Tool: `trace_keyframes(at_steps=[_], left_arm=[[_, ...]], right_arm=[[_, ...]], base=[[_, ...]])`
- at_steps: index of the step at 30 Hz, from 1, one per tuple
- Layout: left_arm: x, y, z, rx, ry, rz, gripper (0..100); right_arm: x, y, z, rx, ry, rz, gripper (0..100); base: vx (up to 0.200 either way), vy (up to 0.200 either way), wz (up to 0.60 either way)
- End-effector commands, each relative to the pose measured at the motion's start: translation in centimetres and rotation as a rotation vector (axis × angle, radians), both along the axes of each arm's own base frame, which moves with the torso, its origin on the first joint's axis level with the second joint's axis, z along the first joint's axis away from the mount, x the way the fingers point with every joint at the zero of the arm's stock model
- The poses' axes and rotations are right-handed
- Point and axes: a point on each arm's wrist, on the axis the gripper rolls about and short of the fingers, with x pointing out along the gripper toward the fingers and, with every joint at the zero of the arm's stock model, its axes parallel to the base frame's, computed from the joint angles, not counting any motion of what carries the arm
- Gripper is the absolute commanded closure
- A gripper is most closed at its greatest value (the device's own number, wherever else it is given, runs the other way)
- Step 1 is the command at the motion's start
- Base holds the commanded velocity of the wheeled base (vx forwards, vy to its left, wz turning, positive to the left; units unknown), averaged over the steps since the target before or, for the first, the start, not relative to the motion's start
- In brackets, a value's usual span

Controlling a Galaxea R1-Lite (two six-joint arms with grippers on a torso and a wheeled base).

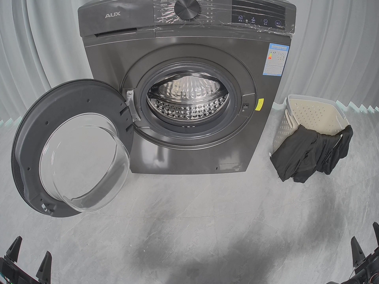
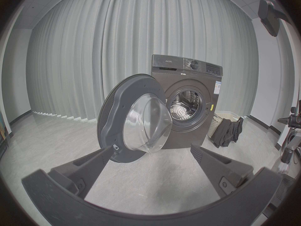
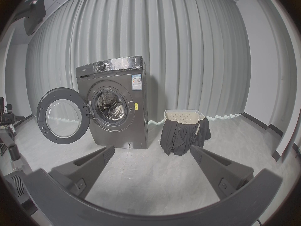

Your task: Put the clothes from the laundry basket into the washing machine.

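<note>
Left gripper (image 1: 32, 246): my fingers are spread wide and nothing is between them. It sits low at the near left, above the grey floor (image 1: 205, 225), well short of the washing machine (image 1: 189, 154).

Right gripper (image 1: 364, 231): my fingers are likewise spread wide with nothing gripped. It sits low at the near right, well apart from the laundry basket (image 1: 316, 113).

Washing machine: grey front-loader, standing on the floor before a pale curtain (image 1: 43, 40). Its round door (image 1: 37, 139) is swung fully open to my left on its left-hand hinge, with the glass bowl facing me. The porthole is uncovered and the perforated metal drum (image 1: 188, 99) shows through it.

Laundry basket: pale plastic with perforated walls, on the floor just beside the machine's right side and standing upright.

Clothes (image 1: 306, 154): black garments are draped over the basket's near rim. They hang down its front wall, and the lowest folds reach the floor. From here I cannot tell how many pieces there are. They lie well apart from both grippers and outside the machine.
</note>
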Motion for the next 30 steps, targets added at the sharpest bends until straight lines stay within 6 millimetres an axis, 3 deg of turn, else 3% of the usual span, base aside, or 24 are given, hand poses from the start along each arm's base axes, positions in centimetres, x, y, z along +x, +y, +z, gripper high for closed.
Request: trace_keyframes(at_steps=[1, 11, 23, 30], left_arm=[[0.00, 0.00, -0.44, -0.001, 0.000, 0.000, 0], [0.00, 0.00, -0.44, -0.001, 0.000, 0.000, 0], [0.00, -0.01, -0.44, 0.002, 0.000, -0.001, 0], [0.00, 0.00, -0.44, -0.001, 0.000, 0.000, 0]], right_arm=[[0.05, 0.00, -0.50, -0.001, 0.006, 0.002, 0], [0.05, 0.00, -0.50, -0.001, 0.006, 0.002, 0], [0.05, 0.00, -0.50, -0.001, 0.006, 0.002, 0], [0.05, 0.00, -0.50, -0.001, 0.006, 0.002, 0]], base=[[0.000, 0.000, 0.00], [0.000, -0.180, 0.00], [0.000, 0.000, 0.00], [0.200, 0.000, 0.00]])
